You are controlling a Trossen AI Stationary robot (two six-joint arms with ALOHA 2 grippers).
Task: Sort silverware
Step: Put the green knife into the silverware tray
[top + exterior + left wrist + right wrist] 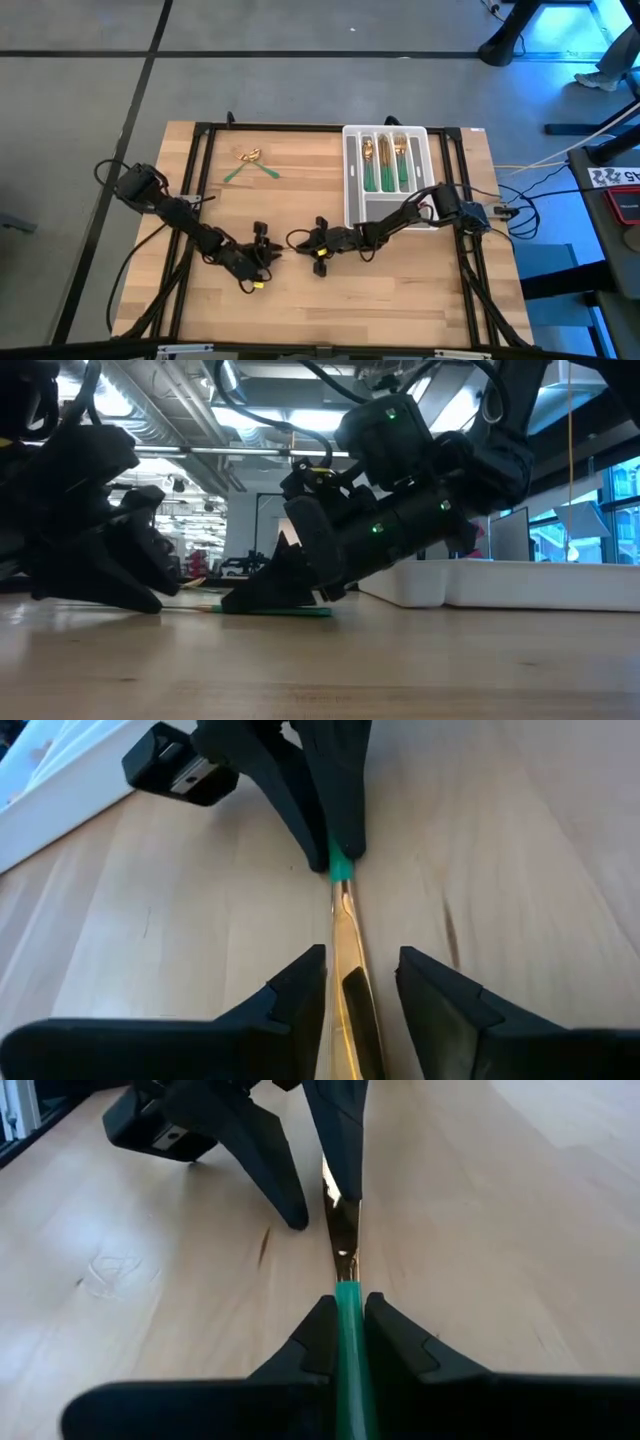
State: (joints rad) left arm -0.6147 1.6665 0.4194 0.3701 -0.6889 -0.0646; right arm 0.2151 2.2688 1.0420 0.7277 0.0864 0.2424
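Note:
A knife-like piece of silverware [350,945], with a narrow gold blade and a green handle, lies near the table's middle between both grippers. My right gripper [348,1320] [316,243] is shut on its handle. My left gripper [362,985] [265,243] is open, one finger on each side of the gold blade [345,1240]. Two more pieces [248,165] lie crossed on the far left of the table. Several others lie in the slots of the grey-white tray [352,175]. My right gripper pinches the green handle [349,1302] between its two fingers. It comes slanting down from the table's right side, with the fingers along the handle. The piece lies level and low at the table top [270,612], its blade pointing toward the left gripper. My left gripper stands astride the blade; whether a finger [340,1170] touches it, I cannot tell.
The tray's white wall [520,585] stands close behind the right arm on the far right. Black frame bars [200,160] run along the table's edges. Bare wood [330,310] stretches toward the near edge.

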